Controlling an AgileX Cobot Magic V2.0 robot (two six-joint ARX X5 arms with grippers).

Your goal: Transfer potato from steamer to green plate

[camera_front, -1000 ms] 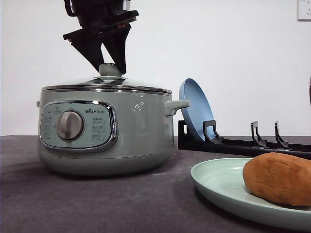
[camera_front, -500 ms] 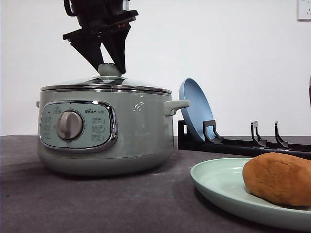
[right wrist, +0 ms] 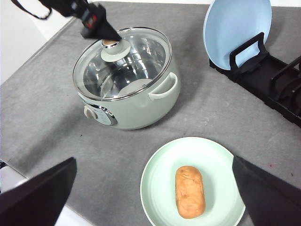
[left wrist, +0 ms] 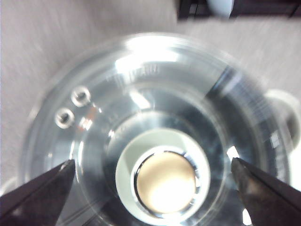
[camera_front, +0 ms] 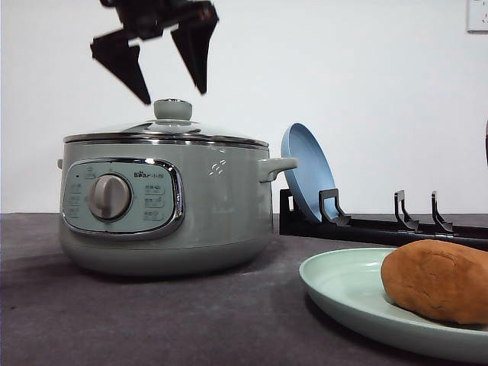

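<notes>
Left gripper (camera_front: pixel 174 97): jaws spread wide and holding nothing, poised just above the knob (camera_front: pixel 173 109) of the glass lid (camera_front: pixel 164 130), one black finger on each side of it and neither touching it; in the left wrist view the two fingertips (left wrist: pixel 44 188) stand well apart at either edge, with the green-collared, metal-capped knob (left wrist: pixel 165 182) centred between them. The lid sits closed on the steamer (camera_front: pixel 164 206), a pale sage-green pot at the left of the table (camera_front: pixel 152 320), its chrome-framed panel and silver dial (camera_front: pixel 110 197) facing the near side and a side handle (camera_front: pixel 276 166) projecting to the right. Through the glass, in the right wrist view, the steamer (right wrist: pixel 129 80) shows a shiny metal interior; whether anything lies in it cannot be told. Right gripper (right wrist: pixel 155 197): jaws likewise wide apart and empty, held high over the near right of the table, its dark fingers flanking the plate below. Green plate (camera_front: pixel 351 293): lies flat at near right, apart from the steamer, and carries the potato (camera_front: pixel 436 280), an orange-brown lumpy oval resting on the plate's floor; from above the potato (right wrist: pixel 190 191) lies near the middle, clear of the rim. Dish rack (camera_front: pixel 381 225): a black slotted rack at far right, behind the green plate; a blue plate (camera_front: pixel 305 179) stands on edge in its leftmost slot, tilted back, close beside the steamer's right handle, while the remaining slots hold nothing.
</notes>
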